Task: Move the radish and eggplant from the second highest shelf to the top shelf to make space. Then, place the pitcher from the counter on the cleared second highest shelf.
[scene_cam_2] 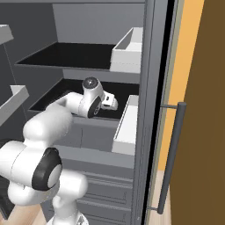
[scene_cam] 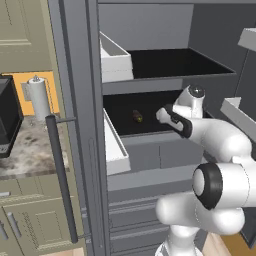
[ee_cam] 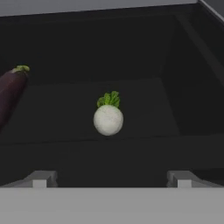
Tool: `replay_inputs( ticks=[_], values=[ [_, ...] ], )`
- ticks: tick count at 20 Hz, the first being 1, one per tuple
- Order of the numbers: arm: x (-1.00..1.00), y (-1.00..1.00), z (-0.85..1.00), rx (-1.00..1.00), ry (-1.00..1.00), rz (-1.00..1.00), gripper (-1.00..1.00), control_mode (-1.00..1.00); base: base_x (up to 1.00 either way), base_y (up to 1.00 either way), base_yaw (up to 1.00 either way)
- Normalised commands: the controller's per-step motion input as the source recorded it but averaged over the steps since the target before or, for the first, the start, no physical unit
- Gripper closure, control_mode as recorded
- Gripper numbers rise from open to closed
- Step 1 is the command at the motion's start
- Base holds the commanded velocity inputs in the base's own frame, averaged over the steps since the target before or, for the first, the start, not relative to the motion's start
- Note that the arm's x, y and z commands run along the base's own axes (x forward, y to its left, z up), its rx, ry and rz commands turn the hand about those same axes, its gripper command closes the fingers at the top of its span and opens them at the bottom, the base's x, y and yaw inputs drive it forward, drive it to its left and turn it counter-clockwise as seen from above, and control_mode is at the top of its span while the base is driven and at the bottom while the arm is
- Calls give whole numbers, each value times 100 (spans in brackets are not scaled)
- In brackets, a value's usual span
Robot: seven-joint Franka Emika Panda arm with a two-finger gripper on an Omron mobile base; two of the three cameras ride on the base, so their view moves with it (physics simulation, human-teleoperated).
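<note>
Radish (ee_cam: 108,119) at frame centre and eggplant (ee_cam: 10,89) at left edge, both on second highest shelf (ee_cam: 144,94); none moved. Top shelf (scene_cam: 172,62) bare. Tool (ee_cam: 111,178) spread wide, empty, facing radish. All steps outstanding.

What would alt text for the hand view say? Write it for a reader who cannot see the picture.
A pale round radish with green leaves sits on the second highest shelf, centred ahead of the open gripper. The dark purple eggplant lies apart from it at the left edge, its green tip pointing up and away.
</note>
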Motion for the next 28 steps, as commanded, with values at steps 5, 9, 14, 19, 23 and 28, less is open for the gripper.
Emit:
replay_inputs(
  ticks=[5,9,14,19,23,28],
  values=[
    [38,0,-21,0,0,0,-100,-100,0,0,0],
    [38,0,-21,0,0,0,-100,-100,0,0,0],
    [38,0,-19,0,0,0,-100,-100,0,0,0],
    [37,0,-19,0,0,0,-100,-100,0,0,0],
    [34,0,-19,0,0,0,-100,-100,0,0,0],
    [19,0,-24,0,0,0,100,-100,0,0,0]
  ],
)
